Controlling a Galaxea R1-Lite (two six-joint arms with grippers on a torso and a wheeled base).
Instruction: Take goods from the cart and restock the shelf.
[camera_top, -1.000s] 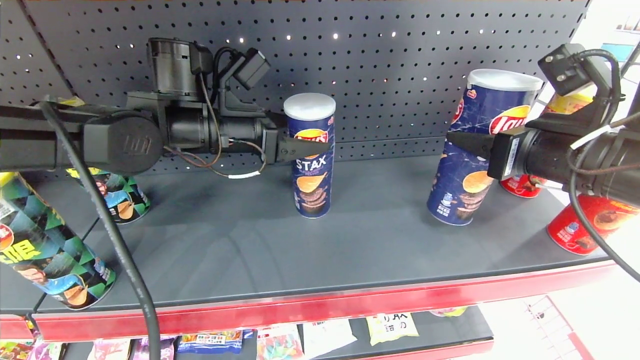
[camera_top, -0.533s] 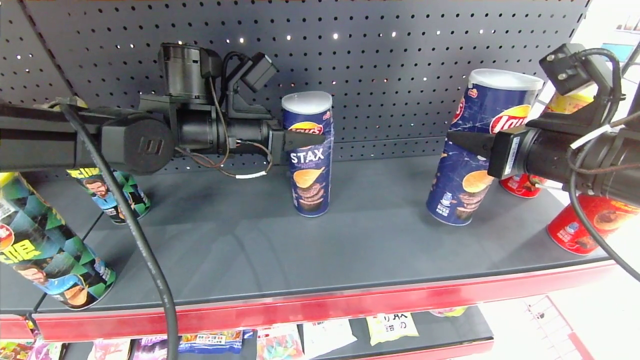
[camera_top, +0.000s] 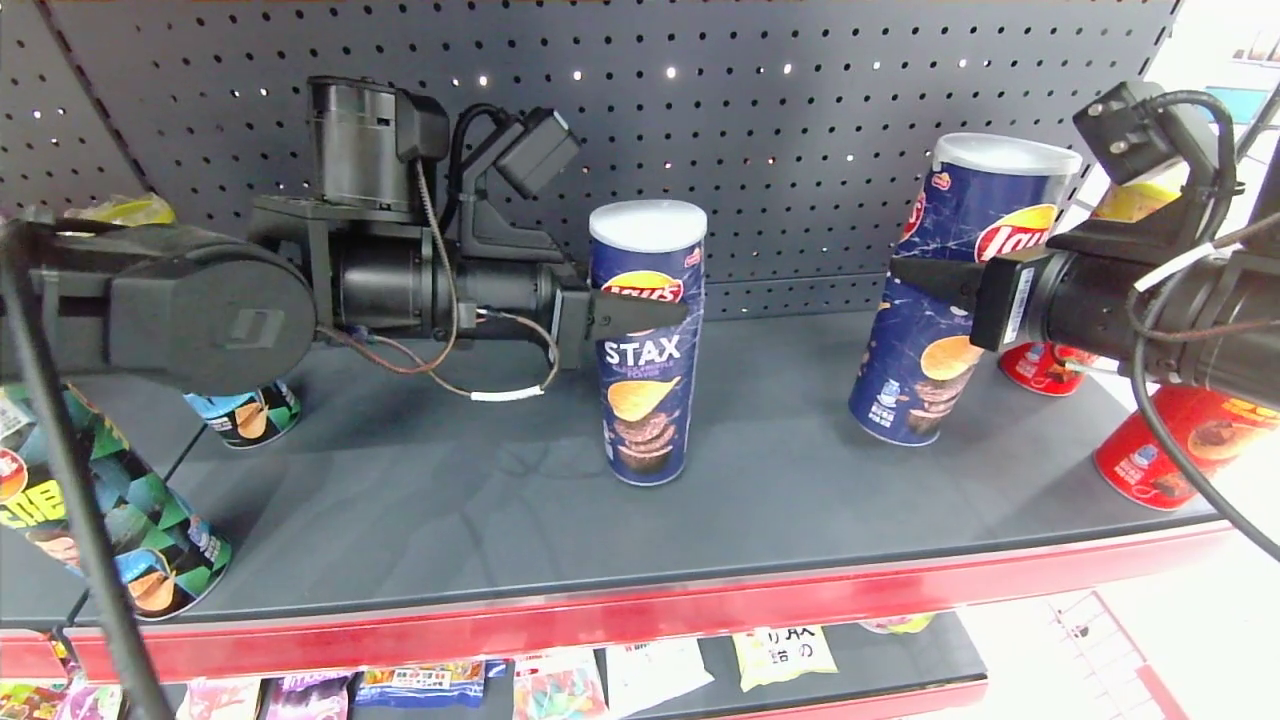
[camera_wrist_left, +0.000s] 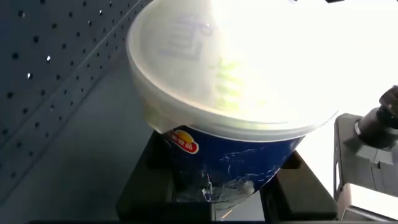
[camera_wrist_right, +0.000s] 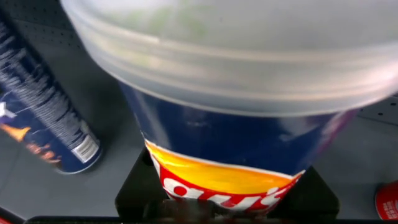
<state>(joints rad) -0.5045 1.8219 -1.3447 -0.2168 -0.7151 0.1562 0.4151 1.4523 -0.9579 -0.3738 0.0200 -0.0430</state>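
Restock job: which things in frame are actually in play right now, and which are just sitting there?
In play:
left gripper, shut on the upright blue can
right gripper, shut on the tilted blue can
shelf deck

Just sitting:
red cans at the right end
green-patterned cans at the left end
snack packets below
pegboard

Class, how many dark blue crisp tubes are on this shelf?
2. An upright tube mid-shelf in the left gripper; a tilted tube further right in the right gripper. Others may be hidden.
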